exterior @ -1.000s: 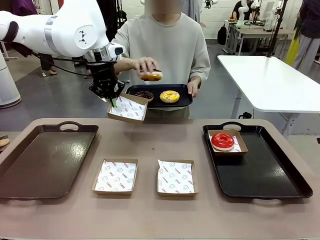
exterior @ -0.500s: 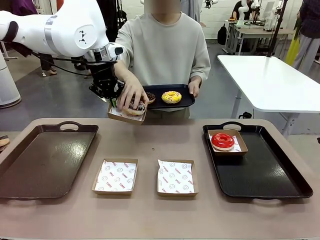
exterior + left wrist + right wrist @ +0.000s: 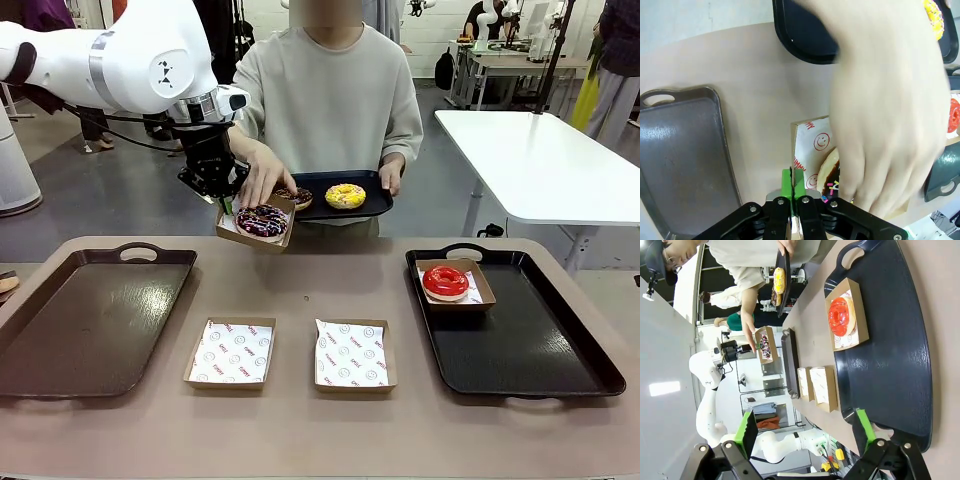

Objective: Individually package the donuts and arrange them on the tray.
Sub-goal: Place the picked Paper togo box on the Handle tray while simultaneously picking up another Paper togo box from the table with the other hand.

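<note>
Since the earlier frame the person's hand [image 3: 262, 178] has drawn back to the far edge of the sprinkled chocolate donut [image 3: 262, 220], which now lies in the held box [image 3: 250, 240]. Front view: the left claw [image 3: 226, 205] pinches that box by its edge, up off the desk [image 3: 300, 280]. Just behind the held box, the person's small tray [image 3: 372, 205] carries a dark donut [image 3: 297, 196] and a yellow donut [image 3: 345, 195]. Well to the held box's right and lower, a red donut [image 3: 445, 281] sits boxed on the black tray [image 3: 530, 350]. Below the held box lie two empty boxes [image 3: 231, 353], and to its lower left a brown tray [image 3: 90, 320]. Left wrist view: the left claw is narrow, green pads clamped on the held box's rim, and the blurred hand covers most of the sprinkled chocolate donut. Right wrist view: the right claw [image 3: 805, 432] is spread wide, gripping nothing, by the black tray, well apart from the held box.
</note>
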You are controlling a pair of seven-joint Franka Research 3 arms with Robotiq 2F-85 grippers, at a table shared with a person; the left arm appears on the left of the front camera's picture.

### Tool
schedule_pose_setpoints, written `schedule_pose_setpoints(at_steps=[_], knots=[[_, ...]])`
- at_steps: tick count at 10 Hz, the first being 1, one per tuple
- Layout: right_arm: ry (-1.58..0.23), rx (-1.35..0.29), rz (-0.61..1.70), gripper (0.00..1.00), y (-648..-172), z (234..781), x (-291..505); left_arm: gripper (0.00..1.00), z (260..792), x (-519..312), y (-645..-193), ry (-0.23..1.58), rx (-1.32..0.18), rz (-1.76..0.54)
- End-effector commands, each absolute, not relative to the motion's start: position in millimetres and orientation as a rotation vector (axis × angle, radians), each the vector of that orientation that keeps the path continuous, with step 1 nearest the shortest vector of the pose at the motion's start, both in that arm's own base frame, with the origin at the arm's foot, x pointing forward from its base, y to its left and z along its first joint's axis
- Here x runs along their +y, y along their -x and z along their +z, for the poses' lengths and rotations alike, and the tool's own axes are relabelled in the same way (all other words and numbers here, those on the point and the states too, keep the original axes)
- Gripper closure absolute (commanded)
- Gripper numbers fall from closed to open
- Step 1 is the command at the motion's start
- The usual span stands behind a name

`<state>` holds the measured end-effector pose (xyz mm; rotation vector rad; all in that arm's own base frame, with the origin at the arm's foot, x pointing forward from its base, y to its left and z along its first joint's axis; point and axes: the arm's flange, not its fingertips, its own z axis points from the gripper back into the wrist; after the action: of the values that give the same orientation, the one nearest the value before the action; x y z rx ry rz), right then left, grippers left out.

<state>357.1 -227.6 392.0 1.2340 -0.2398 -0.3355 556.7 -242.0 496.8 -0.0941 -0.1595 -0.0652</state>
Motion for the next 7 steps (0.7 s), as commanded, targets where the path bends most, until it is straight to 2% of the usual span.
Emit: schedule_pose_setpoints(at_steps=[1, 7], knots=[[-1.227, -0.224, -0.325, 0.0, -353.5, 394.3, -227.1, 1.0, 497.3, -240.9, -555.2, 0.093, -0.161, -0.073], [-1.227, -0.224, -0.325, 0.0, -353.5, 394.3, -227.1, 1.0, 497.3, -240.9, -555.2, 0.093, -0.161, -0.073]])
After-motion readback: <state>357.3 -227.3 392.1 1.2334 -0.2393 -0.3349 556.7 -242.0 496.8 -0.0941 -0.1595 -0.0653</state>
